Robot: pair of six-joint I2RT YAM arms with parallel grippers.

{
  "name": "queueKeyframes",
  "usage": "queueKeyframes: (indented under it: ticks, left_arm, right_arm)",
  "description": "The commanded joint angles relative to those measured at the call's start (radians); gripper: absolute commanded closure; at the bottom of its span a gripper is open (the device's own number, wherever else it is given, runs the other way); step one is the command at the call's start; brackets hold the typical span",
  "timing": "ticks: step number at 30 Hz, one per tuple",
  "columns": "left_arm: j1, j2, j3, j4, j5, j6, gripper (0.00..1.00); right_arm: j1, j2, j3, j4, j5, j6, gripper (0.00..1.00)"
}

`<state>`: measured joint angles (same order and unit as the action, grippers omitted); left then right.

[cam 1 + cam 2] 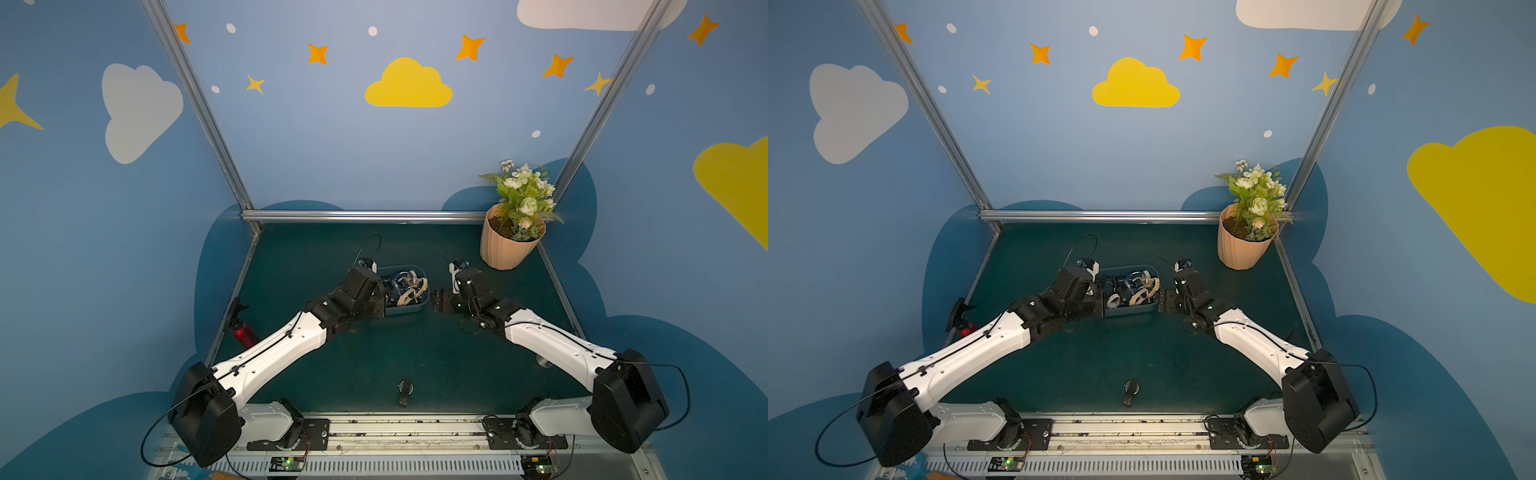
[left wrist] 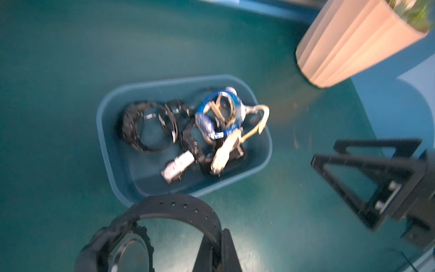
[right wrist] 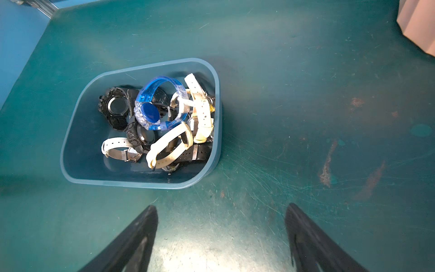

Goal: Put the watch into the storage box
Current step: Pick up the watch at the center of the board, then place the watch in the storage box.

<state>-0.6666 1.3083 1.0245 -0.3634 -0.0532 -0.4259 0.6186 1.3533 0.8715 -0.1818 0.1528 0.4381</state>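
The left gripper (image 2: pixel 217 249) was clamped on the strap of a black watch (image 2: pixel 164 209) just outside the storage box (image 2: pixel 113 146). The watch's loop stretched from gripper to case, roughly along the box rim. The right gripper (image 3: pixel 221 206) hung nearby, jaws wide apart.

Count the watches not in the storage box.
2: one black watch in the left gripper by the storage box, a second watch on the table near its front edge. More may be hidden.

Top views: high behind the arm bases (image 1: pixel 286 428), facing down and forward, far. Wrist views: just behind left pincer (image 2: pixel 220 237) and right pincer (image 3: pixel 220 207), facing down, close. Shared by all 4: storage box (image 1: pixel 409 311), between the 2 pincers.
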Motion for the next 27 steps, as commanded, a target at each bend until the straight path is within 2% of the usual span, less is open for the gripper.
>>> queueKeyframes:
  ticks: [1, 15, 27]
  left_arm:
    - [0.048, 0.053, 0.057, 0.097, 0.036, 0.064, 0.96]
    - [0.145, 0.306, 0.174, 0.169, 0.094, 0.071, 0.96]
    - [0.215, 0.483, 0.174, 0.300, 0.180, -0.004, 0.94]
  right_arm:
    - [-0.003, -0.023, 0.002, -0.018, 0.007, 0.003, 0.14]
    - [-0.007, -0.046, 0.000, -0.036, 0.027, 0.001, 0.14]
    - [-0.011, -0.042, 0.018, -0.045, 0.020, -0.010, 0.14]
